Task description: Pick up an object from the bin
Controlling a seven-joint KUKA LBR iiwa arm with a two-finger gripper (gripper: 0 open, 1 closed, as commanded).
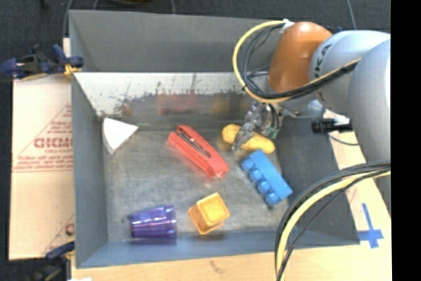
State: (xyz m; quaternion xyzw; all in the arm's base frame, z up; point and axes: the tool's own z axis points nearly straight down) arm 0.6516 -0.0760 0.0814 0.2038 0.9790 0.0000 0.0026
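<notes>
While my gripper (247,135) hangs over the yellow lump (261,143) by the blue block (266,179), I cannot tell how open it is.

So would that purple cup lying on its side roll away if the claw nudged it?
Probably: the purple cup lies on its side, so its round wall could roll. It looks hollow, so likely light. The orange cup beside it might stop it.

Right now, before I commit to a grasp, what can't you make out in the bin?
1. Yellow thing in the bin, far right, camera view: the gripper covers its middle, so one piece or two is unclear.
2. Bin floor at right, camera view: hidden under the arm and its cables.
3. Red long thing mid-bin, camera view: too small to tell its kind.
</notes>
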